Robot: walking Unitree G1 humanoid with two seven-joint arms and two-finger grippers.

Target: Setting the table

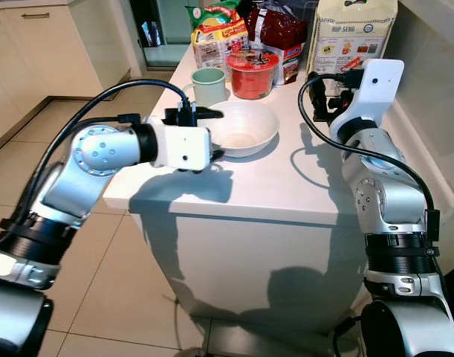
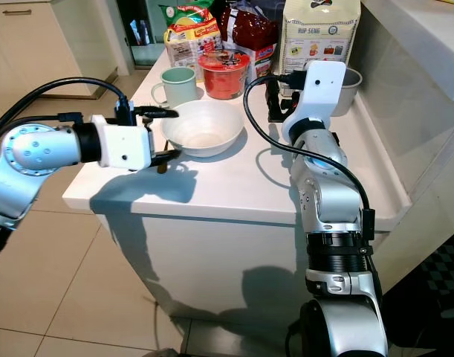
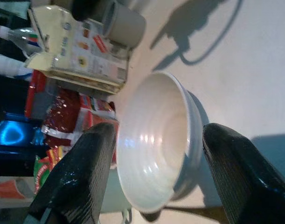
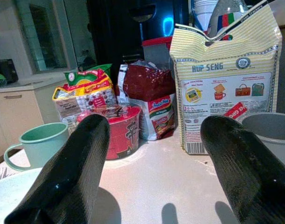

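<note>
White bowl point(image 1: 243, 128) on counter point(image 1: 286, 186), just in front of green mug point(image 1: 206, 85) & red noodle cup point(image 1: 252, 74). Left gripper point(image 1: 212, 134) at bowl's near rim, fingers apart, straddling it. Right gripper point(image 4: 156, 163) open, idle, facing cracker bag point(image 4: 226, 84) behind bowl. Bowl prob ceramic: stiff, glazed, slippery, breakable, moderate wt. Pinch rim wall firmly, lift level.

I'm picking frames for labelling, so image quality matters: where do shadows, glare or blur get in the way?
Left eye view: sharp; hard arm shadows fall on the counter and cabinet front. Left wrist view: the white bowl carries glare streaks, and the left gripper fingers are soft. Right wrist view: right gripper fingers blurred, packets crisp.
</note>
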